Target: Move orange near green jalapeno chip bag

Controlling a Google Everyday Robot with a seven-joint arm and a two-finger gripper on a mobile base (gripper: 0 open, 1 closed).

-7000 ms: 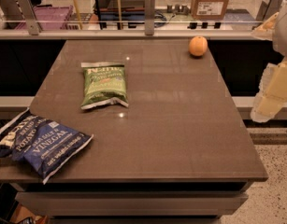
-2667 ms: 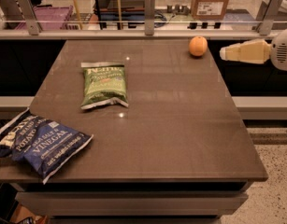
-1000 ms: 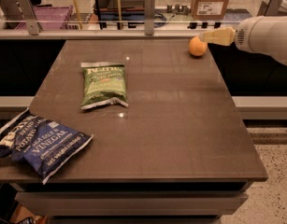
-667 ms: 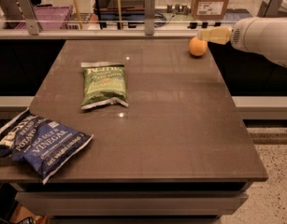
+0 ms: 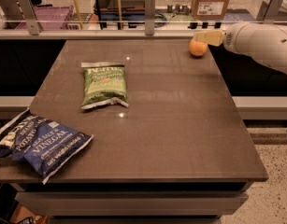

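The orange (image 5: 197, 47) sits on the dark table near its far right corner. The green jalapeno chip bag (image 5: 104, 84) lies flat on the table's left-centre, well apart from the orange. My gripper (image 5: 204, 36) reaches in from the right on a white arm (image 5: 262, 42); its pale tip is just above and to the right of the orange, very close to it.
A larger dark blue sea salt and vinegar bag (image 5: 38, 143) hangs over the table's front left corner. A glass rail with metal posts (image 5: 149, 7) runs along the far edge. A cardboard box (image 5: 212, 0) stands beyond it. Floor lies to the right.
My arm has swung in from the right side and its tip has moved left until it is right by the orange. The orange and both bags have not moved.
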